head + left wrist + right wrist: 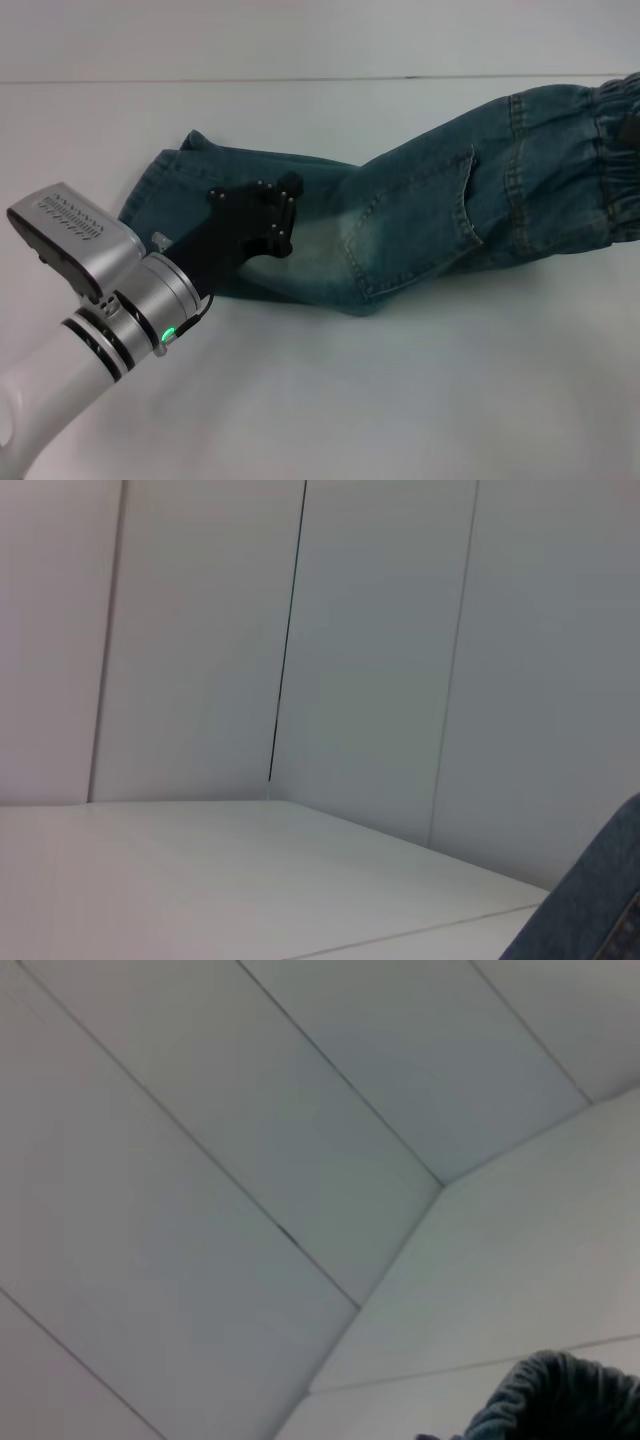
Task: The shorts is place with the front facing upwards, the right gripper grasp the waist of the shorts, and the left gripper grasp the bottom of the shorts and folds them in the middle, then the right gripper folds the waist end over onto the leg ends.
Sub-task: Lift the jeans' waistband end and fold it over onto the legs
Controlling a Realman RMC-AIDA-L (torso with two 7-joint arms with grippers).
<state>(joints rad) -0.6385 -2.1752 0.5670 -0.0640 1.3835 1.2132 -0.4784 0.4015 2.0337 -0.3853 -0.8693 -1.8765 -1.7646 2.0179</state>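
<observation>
Blue-green faded denim shorts (pixel 420 215) are held up over the white surface (pixel 400 400), their gathered elastic waist (pixel 615 165) at the robot's right edge of the head view and the hemmed leg ends (pixel 165 175) toward its left. The black left tool (pixel 285 215), on a silver wrist, rests over the leg portion; whether it is open or closed cannot be told. The right tool is not identifiable in any view.

A: What can't you see in the head view?
B: The waist (pixel 622 150) runs off the edge at three o'clock, where you glimpse only a dark shape against it.
A: And the left pincer (pixel 288 215)?
B: It covers part of the shorts (pixel 420 215), and you can't tell its fingers' spread.
</observation>
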